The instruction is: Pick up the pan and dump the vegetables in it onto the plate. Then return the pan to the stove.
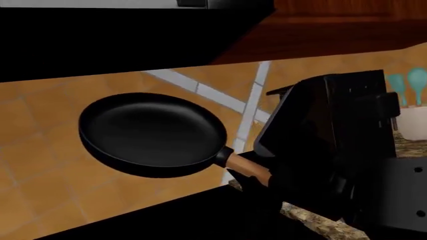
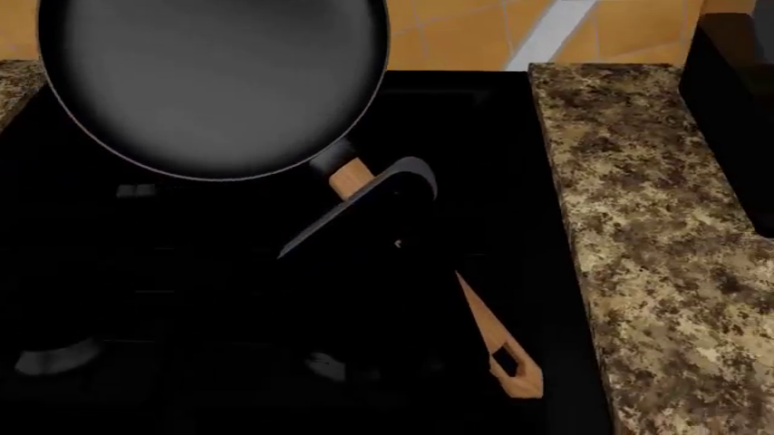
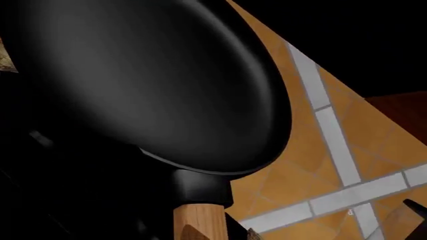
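The black pan (image 2: 212,82) is empty and held up over the black stove (image 2: 181,299). My right gripper (image 2: 393,240) is shut on its tan wooden handle (image 2: 502,353), towards the pan end. The handle's holed end sticks out past the gripper. The left wrist view shows the pan (image 1: 153,132) from the side, with the right gripper (image 1: 313,150) on the handle (image 1: 247,167). The right wrist view shows the pan (image 3: 147,75) close up and the handle (image 3: 200,220) between the jaws. The corn and the plate are out of view. My left gripper's jaws are lost in the dark.
A speckled granite counter (image 2: 653,227) runs along the stove's right side. An orange tiled wall (image 1: 47,125) is behind. Teal utensils stand in a white holder (image 1: 410,95) on the counter. A dark hood and wooden cabinet (image 1: 333,25) hang above.
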### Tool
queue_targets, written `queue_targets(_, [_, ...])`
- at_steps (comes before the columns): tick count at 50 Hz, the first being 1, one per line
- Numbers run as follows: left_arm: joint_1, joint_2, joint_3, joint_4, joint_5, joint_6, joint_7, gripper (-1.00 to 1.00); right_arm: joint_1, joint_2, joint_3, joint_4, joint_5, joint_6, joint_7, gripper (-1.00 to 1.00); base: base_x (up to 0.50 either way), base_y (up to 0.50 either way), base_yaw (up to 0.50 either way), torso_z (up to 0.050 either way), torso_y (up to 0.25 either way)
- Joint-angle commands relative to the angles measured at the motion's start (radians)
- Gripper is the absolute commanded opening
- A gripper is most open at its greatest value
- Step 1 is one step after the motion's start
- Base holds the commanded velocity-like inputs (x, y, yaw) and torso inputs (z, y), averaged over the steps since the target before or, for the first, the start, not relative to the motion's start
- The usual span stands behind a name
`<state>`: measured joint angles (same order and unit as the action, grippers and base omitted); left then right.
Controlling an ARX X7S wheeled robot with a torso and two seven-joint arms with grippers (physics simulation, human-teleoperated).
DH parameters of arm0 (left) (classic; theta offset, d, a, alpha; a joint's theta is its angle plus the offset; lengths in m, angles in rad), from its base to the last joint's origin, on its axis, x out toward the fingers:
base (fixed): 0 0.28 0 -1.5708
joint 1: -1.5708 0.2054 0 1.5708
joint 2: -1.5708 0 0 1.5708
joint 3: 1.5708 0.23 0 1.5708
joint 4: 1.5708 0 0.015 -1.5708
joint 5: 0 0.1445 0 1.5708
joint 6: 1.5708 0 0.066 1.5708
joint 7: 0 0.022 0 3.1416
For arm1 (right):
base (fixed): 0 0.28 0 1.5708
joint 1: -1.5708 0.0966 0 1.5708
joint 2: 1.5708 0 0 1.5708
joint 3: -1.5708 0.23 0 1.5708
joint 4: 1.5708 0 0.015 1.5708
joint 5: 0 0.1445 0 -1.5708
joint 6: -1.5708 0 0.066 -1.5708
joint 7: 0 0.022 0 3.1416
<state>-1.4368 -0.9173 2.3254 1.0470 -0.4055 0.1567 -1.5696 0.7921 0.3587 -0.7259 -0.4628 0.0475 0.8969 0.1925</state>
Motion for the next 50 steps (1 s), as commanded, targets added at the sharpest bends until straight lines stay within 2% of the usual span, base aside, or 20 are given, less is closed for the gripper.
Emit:
queue_targets(1, [-0.006,0.004,0.002,0.000,-0.005,0.001,0.000,1.00,0.027,-0.004,0.032,-0.055,-0.128,0.031,0.034,-1.00,-0.09,-0.50,0.00,0.000,0.000])
queue_targets(10, [0.002,0.000,-0.002,0.000,0.000,-0.004,0.000,1.00,0.018,-0.023,0.070,0.014,-0.073,0.036,0.003,-1.00,-0.09,-0.43,0.00,0.001,0.001])
queue_targets(14, [0.016,-0.002,-0.009,0.000,0.004,-0.010,0.000,1.00,-0.001,-0.048,0.163,0.049,0.077,0.077,-0.115,-1.00,0.00,0.00,0.00,0.000,0.003])
queue_targets(19, [0.035,-0.009,-0.028,0.000,0.003,-0.020,0.000,1.00,-0.010,-0.072,0.218,0.033,0.166,0.165,-0.169,-1.00,0.00,0.00,0.00,0.000,0.002])
queue_targets(24, [0.048,-0.018,-0.032,0.000,0.016,-0.016,0.001,1.00,0.000,-0.062,0.181,0.048,0.170,0.220,-0.184,-1.00,0.00,0.00,0.00,0.002,0.002])
queue_targets(34, [0.049,-0.020,-0.028,0.000,0.024,-0.008,0.002,1.00,0.030,0.016,0.133,-0.099,0.105,0.363,-0.114,-1.00,0.00,0.00,0.00,0.000,0.003])
queue_targets(40, [0.052,-0.028,-0.022,-0.001,0.035,0.006,0.003,1.00,0.063,0.048,0.056,-0.150,0.048,0.425,-0.062,-1.00,0.00,0.00,0.00,0.002,0.002])
queue_targets(50, [0.060,-0.041,-0.023,0.000,0.052,0.001,0.001,1.00,-0.029,0.064,0.095,-0.158,0.066,0.430,-0.057,-1.00,0.00,0.00,0.00,0.001,0.002])
